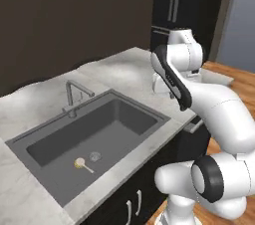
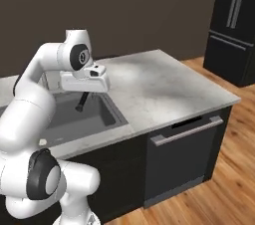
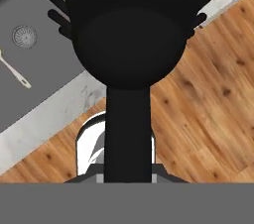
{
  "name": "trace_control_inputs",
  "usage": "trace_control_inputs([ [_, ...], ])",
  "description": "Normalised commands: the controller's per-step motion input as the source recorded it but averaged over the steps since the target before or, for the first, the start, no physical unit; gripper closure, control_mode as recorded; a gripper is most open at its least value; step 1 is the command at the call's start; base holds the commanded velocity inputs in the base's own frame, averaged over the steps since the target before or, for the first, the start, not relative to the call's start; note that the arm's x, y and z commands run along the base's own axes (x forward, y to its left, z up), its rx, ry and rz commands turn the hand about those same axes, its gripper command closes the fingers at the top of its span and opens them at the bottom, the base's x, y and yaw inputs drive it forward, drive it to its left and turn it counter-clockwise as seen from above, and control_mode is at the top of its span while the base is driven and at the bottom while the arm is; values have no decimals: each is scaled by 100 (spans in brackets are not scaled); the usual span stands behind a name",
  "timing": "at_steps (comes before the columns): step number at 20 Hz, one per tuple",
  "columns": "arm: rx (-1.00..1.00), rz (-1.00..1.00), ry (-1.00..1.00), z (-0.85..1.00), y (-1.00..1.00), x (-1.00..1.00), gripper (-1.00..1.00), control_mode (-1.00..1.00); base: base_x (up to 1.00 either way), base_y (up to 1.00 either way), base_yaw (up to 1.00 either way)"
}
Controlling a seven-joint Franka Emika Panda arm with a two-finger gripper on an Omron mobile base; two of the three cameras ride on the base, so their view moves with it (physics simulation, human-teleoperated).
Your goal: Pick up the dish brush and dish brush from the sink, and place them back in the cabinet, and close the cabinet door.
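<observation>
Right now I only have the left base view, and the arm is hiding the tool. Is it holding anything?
Observer: Yes. The hand view shows the black dish brush close up, its handle running straight back into the tool.
Operator: Where is it relative to the basin?
Observer: In the right base view it hangs head down from the tool, over the sink.
</observation>
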Motion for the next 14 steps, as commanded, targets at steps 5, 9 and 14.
trace_control_inputs([
  [5, 0, 0, 0, 0, 0, 0, 100, 100, 0, -28, -44],
  [9, 0, 0, 0, 0, 0, 0, 100, 100, 0, -34, -45],
  [14, 0, 0, 0, 0, 0, 0, 100, 100, 14, -22, -50],
])
